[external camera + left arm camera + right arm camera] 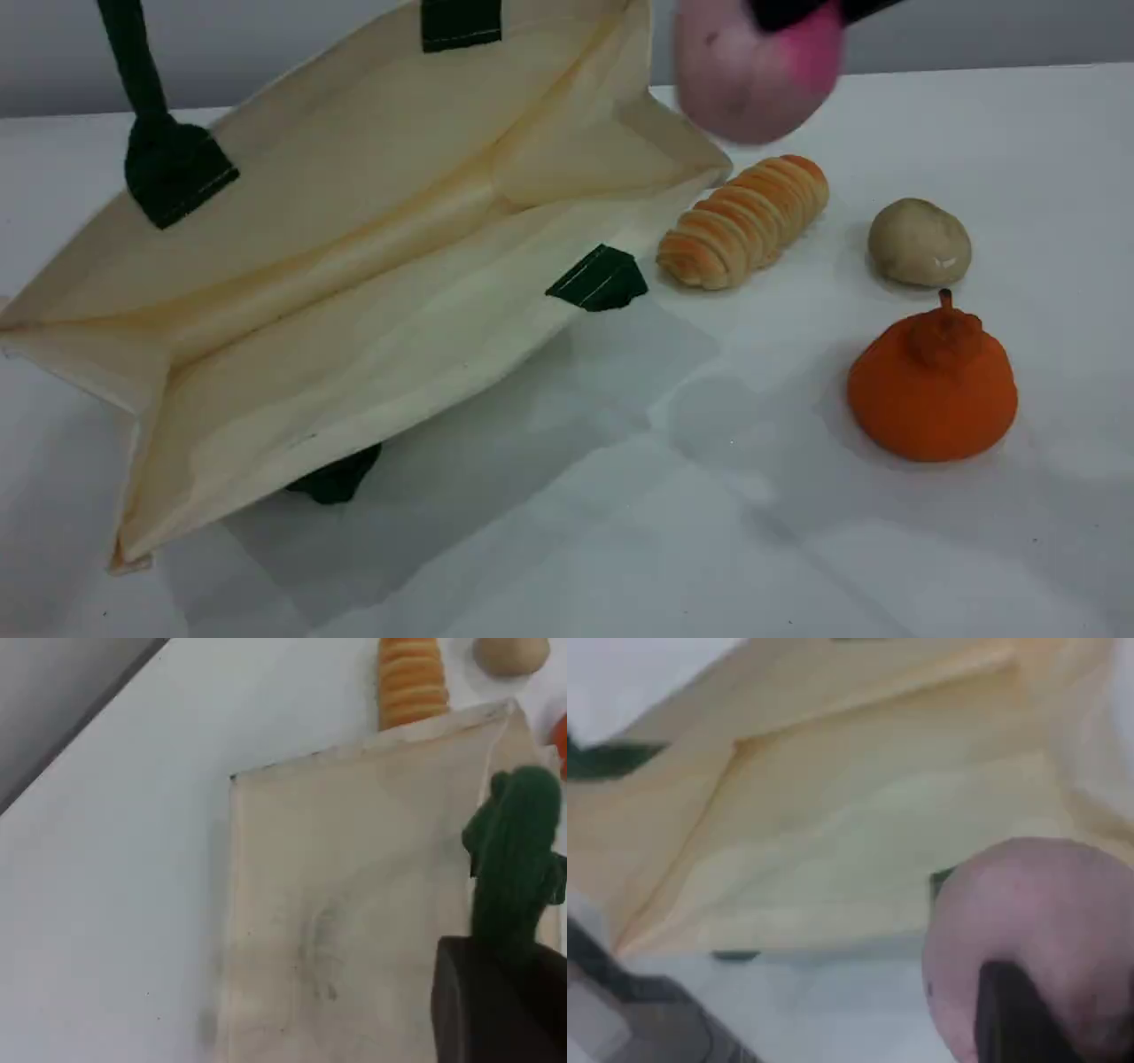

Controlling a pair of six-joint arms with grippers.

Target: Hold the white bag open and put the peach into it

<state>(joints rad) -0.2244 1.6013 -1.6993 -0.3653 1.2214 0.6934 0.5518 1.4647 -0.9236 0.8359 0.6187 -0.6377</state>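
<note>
Cream-white canvas tote bag (354, 266): scene view, mouth gaping, filling 9 o'clock side.
Pale pink soft-ball peach (753, 84): magenta patch, aloft at 1 o'clock, pinched by right gripper (802, 13).
Dark green rope handle (518, 850): left wrist view, clamped in left gripper (496, 1005).
Right wrist view: peach at 5 o'clock, bag interior behind.

The peach (1028, 930) fills the lower right corner, with the right pincer's dark fingertip (1014, 1019) against it. Beyond it the white bag (859, 815) shows its cream interior, with a dark green tab (607, 760) at the left and pale surface (833, 1010) below.
</note>
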